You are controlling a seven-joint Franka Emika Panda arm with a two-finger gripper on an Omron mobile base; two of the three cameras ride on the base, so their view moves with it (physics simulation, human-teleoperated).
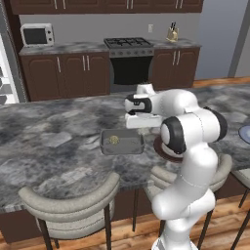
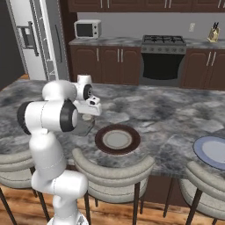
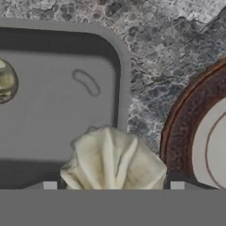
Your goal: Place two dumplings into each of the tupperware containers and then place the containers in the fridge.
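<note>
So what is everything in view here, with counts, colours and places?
dumplings: two, pale beige; one in the tray, one between the finger tips
tupperware container: one, dark grey, on the counter
counter: one, grey marble
brown-rimmed plate: one, beside the container
blue-rimmed plate: one, counter's right end
stools: at least three, grey, near side of the counter
fridge: one, light grey, far left
microwave: one, white, back counter
stove: one, dark, back wall
knife block: one, right of the stove
gripper: one, closed on a dumpling above the container
</note>
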